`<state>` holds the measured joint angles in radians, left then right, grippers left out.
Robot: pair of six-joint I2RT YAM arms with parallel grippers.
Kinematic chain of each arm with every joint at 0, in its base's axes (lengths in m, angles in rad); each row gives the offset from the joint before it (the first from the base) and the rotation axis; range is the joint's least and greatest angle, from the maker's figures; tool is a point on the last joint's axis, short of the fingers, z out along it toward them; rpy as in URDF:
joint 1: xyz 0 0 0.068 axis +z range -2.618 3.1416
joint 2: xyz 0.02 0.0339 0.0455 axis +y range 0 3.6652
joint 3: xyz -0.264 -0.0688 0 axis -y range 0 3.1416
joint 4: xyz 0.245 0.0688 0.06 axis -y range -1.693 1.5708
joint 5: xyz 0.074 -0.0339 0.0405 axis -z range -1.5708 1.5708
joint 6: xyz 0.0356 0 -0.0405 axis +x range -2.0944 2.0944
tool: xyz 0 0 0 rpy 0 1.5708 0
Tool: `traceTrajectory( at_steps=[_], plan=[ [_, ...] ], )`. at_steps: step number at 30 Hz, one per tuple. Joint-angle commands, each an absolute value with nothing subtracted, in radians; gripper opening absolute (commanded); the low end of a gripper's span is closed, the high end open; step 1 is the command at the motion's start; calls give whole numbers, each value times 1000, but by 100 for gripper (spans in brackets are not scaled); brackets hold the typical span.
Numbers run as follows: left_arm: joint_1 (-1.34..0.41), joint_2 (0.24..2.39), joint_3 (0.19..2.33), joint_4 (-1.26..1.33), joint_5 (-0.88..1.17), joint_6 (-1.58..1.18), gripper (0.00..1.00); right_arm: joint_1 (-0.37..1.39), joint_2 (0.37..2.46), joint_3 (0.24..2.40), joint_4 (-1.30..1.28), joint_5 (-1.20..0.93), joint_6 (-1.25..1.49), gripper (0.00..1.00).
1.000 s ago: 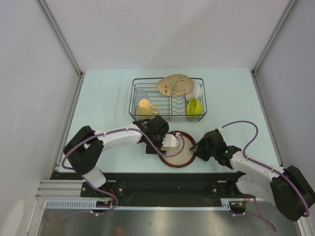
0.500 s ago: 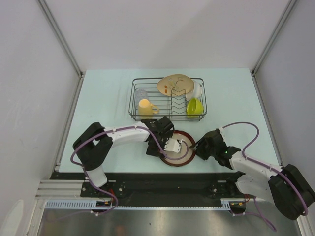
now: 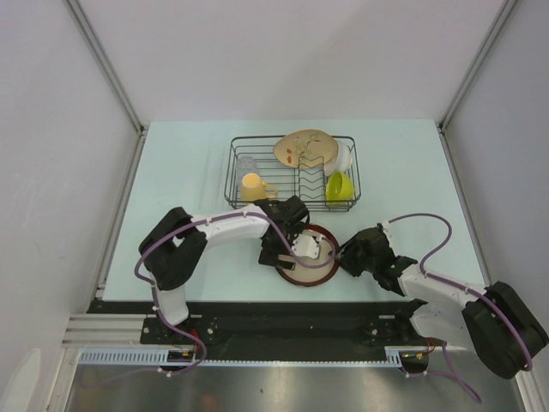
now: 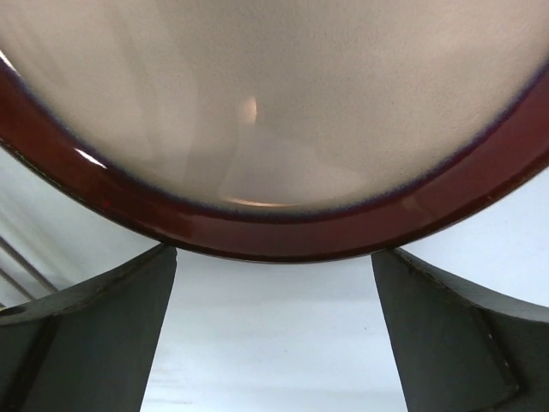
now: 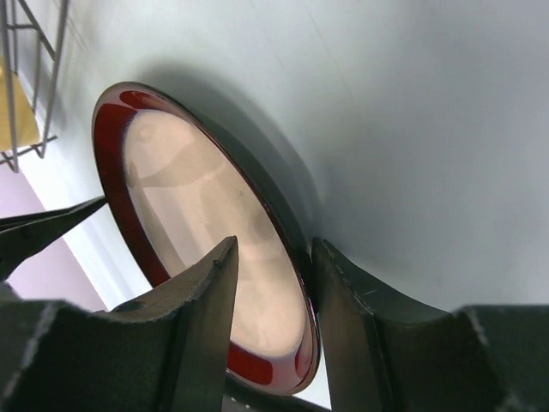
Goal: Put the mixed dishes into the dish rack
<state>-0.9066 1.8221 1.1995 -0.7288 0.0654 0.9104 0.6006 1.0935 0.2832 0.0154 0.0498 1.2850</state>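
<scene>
The dark-rimmed tan plate (image 3: 316,268) lies on the table in front of the dish rack (image 3: 232,176). My left gripper (image 3: 305,249) is open over the plate's left part. In the left wrist view its fingers (image 4: 86,326) stand wide apart just off the plate's rim (image 4: 274,232). My right gripper (image 3: 344,256) is open and straddles the plate's right rim (image 5: 302,283), one finger (image 5: 189,318) over the plate's face, the other (image 5: 360,309) outside against the rim. The rack holds the leaf plate (image 3: 304,148), white bowl (image 3: 345,157), lime-green bowl (image 3: 340,187), mug (image 3: 251,186) and glass (image 3: 247,163).
The rack stands at the back middle of the pale blue table (image 3: 189,172). Grey walls close in the left, back and right sides. The table's front edge lies just below the plate. A corner of the rack (image 5: 26,86) shows in the right wrist view.
My left gripper is still over the plate's left part. My right gripper is still at the plate's right rim.
</scene>
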Motion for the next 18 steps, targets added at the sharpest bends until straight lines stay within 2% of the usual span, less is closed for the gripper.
traceTrajectory(
  at_steps=[1, 8, 13, 18],
  plan=[
    [-997, 1827, 1357, -667, 331, 856, 100, 615, 1169, 239, 172, 31, 1341, 45],
    [-1025, 1842, 1313, -621, 331, 848, 100, 623, 1288, 215, 403, -57, 1367, 42],
    [-1009, 1819, 1240, -566, 278, 848, 100, 617, 1275, 215, 347, -54, 1365, 42],
    [-902, 1726, 1256, -642, 273, 848, 100, 607, 1166, 222, 227, -2, 1339, 43]
  ],
)
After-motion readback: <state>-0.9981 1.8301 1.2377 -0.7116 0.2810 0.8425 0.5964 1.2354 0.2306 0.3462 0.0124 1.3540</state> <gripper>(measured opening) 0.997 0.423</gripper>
